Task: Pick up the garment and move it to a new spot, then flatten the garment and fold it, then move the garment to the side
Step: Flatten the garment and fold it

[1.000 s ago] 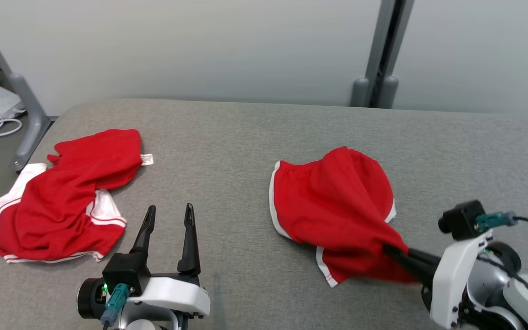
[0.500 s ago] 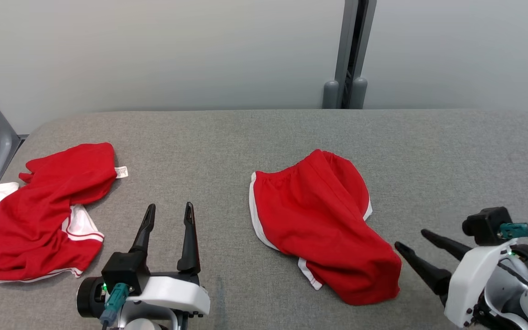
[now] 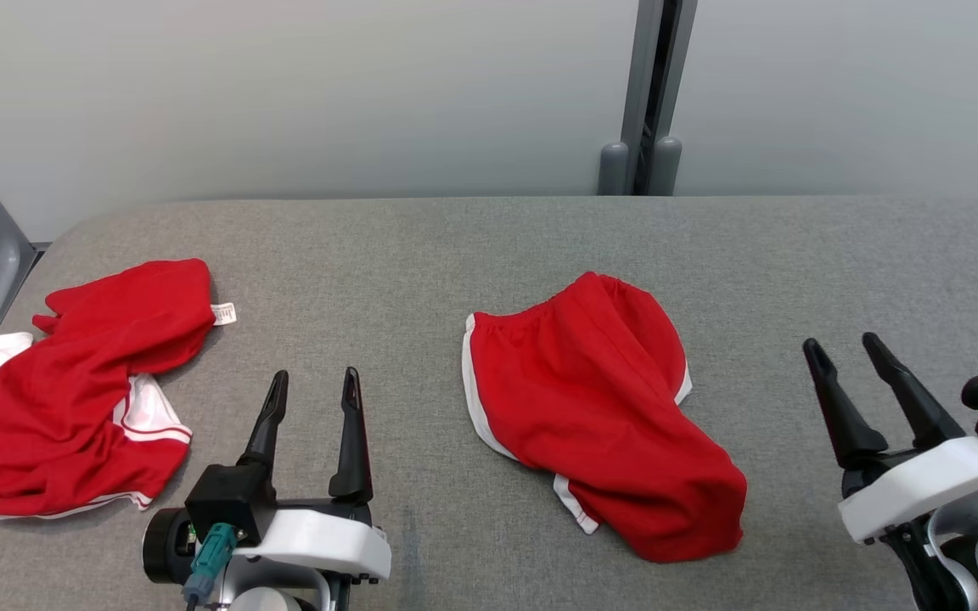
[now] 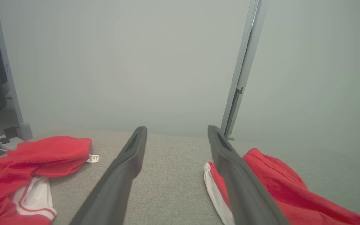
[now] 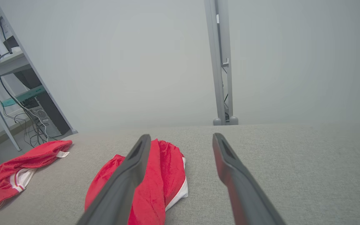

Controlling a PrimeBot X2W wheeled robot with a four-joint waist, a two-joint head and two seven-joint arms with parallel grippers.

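- Grey woven fabric covers the table (image 3: 489, 246), which runs the full width of the scene from left to right. Both garments lie on it.
- Red shorts (image 3: 591, 416) with white trim, which I take to be the task's garment, lie near the middle and a little to the right. The waistband is along their far edge, and one leg is bunched into a thick lump at the near right. They are clearly not flat.
- Crumpled at the far left sits a second red garment (image 3: 73, 390) with white stripes, close to the table's left edge and well apart from the shorts.
- Off to the right of the shorts and not touching them, the right gripper (image 3: 840, 343) has its fingers spread, with nothing between them.
- Between the two garments at the near edge, the left gripper (image 3: 315, 375) is likewise spread and empty.
- Smallest is a white label (image 3: 223, 313) on the far right corner of the second garment.
- Risk: a pinch on the bunched lump would probably take several layers at once. Pulling would then drag the whole piece instead of spreading it.
- Risk: the left gripper sits between two red garments, so a reach to the left would catch the wrong one.
- Risk: cloth on a cloth surface likely drags, so smoothing strokes could make new creases.
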